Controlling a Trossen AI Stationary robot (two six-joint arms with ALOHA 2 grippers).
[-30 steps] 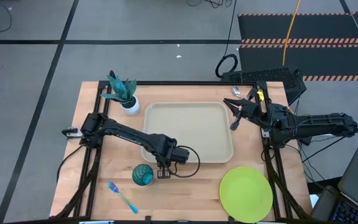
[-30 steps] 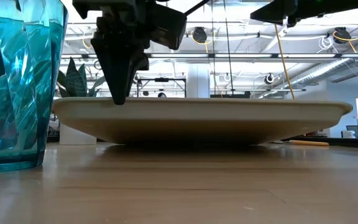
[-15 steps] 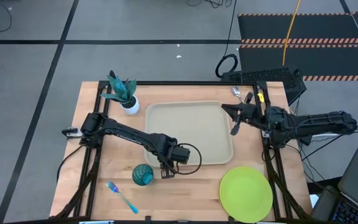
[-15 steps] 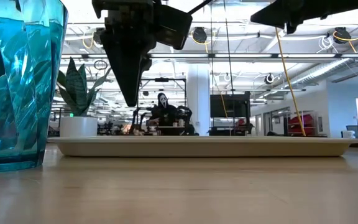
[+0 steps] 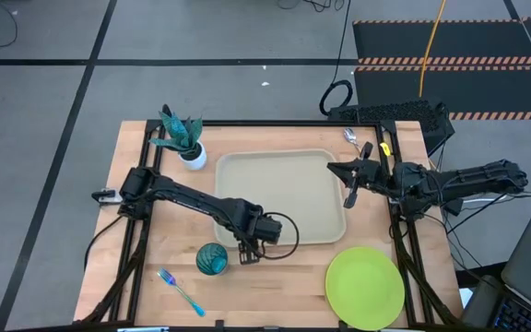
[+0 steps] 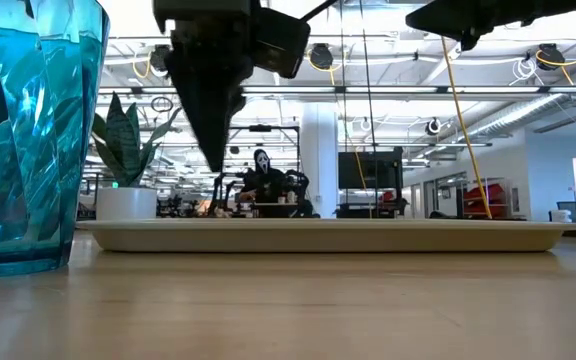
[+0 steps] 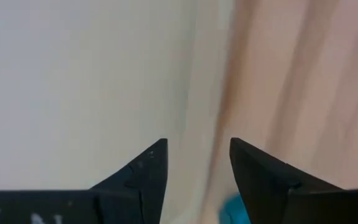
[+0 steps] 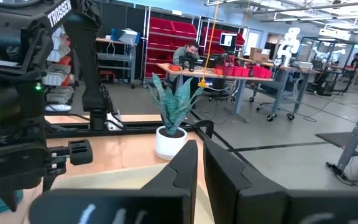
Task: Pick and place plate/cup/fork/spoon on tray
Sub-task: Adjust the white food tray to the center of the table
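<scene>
The beige tray (image 5: 279,195) lies flat on the table's middle. My left gripper (image 5: 245,251) hangs open a little above the tray's near rim (image 6: 268,232), touching nothing; in the left wrist view its fingers (image 7: 197,146) stand on either side of the rim line. The teal cup (image 5: 212,259) stands upright just left of it. The fork (image 5: 181,290) lies near the front edge. At the front right sits the green plate (image 5: 365,288). The spoon (image 5: 350,136) lies at the far edge. My right gripper (image 5: 348,189) is shut and holds nothing, over the tray's right rim.
A white pot with a green plant (image 5: 184,138) stands at the tray's far left corner. A black cable (image 5: 284,242) loops beside my left gripper. Bare wood shows between the cup and the plate (image 5: 284,286).
My left gripper has opened and let go of the tray's near rim. The tray, tilted with its near edge raised a second ago, has dropped flat onto the table. My right gripper has drifted a little toward the near edge.
</scene>
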